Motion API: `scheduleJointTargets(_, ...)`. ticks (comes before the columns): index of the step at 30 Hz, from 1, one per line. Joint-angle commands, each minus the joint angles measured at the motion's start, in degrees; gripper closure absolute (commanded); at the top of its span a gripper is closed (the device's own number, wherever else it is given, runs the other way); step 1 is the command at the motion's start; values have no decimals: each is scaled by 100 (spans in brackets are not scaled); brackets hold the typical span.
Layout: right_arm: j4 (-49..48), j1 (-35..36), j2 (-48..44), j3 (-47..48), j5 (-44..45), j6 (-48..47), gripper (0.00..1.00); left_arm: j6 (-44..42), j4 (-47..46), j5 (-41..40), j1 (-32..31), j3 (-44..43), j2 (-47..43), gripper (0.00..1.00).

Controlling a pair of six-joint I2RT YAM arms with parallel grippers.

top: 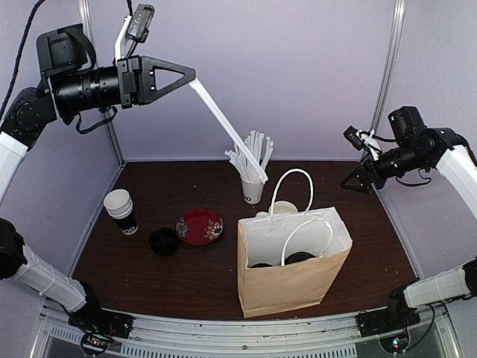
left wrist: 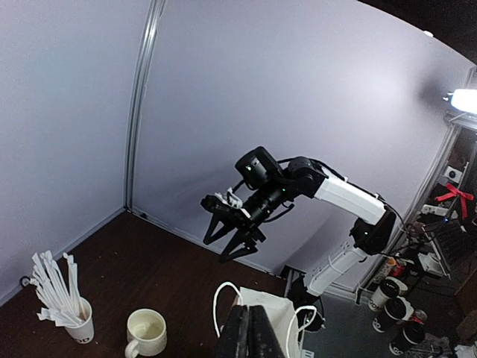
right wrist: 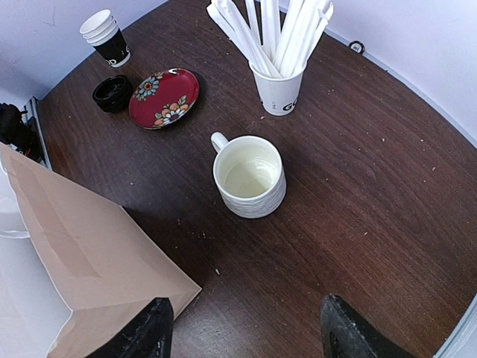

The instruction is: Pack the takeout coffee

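Two black-lidded takeout coffees stand inside the open brown paper bag at the table's front middle; only their lids show. A stack of lidless white cups with a black band stands at the left, also in the right wrist view. My left gripper is high up and shut on a long white straw, whose lower end hangs in the air. In the left wrist view its fingers are pressed together and the straw is hidden. My right gripper is open and empty, raised at the back right.
A small black bowl and a red patterned plate lie left of the bag. A cream mug stands behind the bag, near the straw cup. Walls enclose the back and sides.
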State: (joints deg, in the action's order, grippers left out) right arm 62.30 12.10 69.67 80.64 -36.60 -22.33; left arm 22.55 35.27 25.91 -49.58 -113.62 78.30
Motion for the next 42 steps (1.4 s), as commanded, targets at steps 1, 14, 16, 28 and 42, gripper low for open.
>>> scheduleJointTargets(1,-53,-58,-10,117,174,-26,29,401,77,394,-302,640,-214,100)
scheduleJointTargets(14,-80,-85,-158,-122,239,-78,29,470,-385,526,-1285,1191,758,100)
scheduleJointTargets(16,-82,-82,-177,-162,251,-88,29,472,-484,549,-1361,1183,990,100)
scheduleJointTargets(28,-174,-85,-75,-235,188,-105,29,997,-2448,656,-1461,1385,1861,100)
scheduleJointTargets(42,-187,-78,51,-217,85,-115,29,1225,-2260,740,-1490,1481,2260,68)
